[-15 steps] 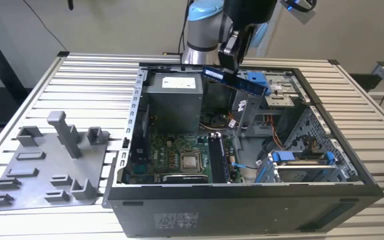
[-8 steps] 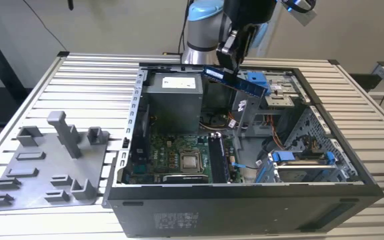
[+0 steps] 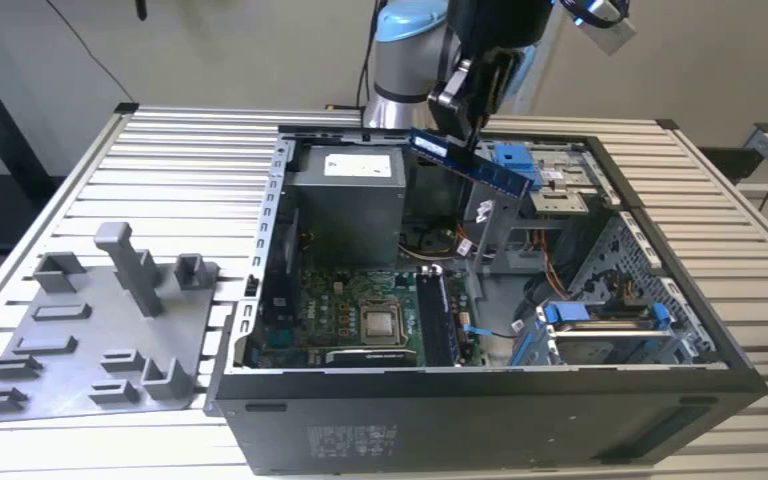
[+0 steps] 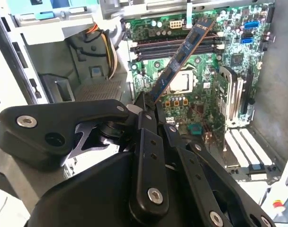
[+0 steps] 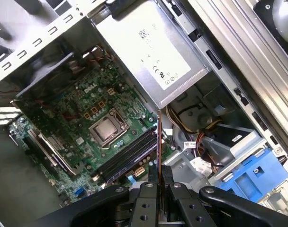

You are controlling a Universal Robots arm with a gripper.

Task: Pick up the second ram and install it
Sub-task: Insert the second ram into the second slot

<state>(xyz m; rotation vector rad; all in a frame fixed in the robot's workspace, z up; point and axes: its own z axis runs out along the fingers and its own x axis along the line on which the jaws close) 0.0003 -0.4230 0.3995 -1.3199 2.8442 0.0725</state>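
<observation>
The second ram hangs in the air over the open computer case, clamped near its middle in the tool. The tool's fingers are clenched on the stick's flat faces in both wrist views. The case lies on its side on the slatted surface, filling the half toward the exterior view's right. A grey plastic holder tray lies by the surface's edge at the exterior view's left. Inside the case the motherboard faces up, and its memory slots lie just beside the processor. In the second wrist view the stick runs out from the tool slantwise across those slots, well above them. Its long axis looks turned away from theirs, and one end is tilted downward. In the first wrist view the stick appears edge-on over the slots. The pictures do not show whether a neighbouring slot is filled.
</observation>
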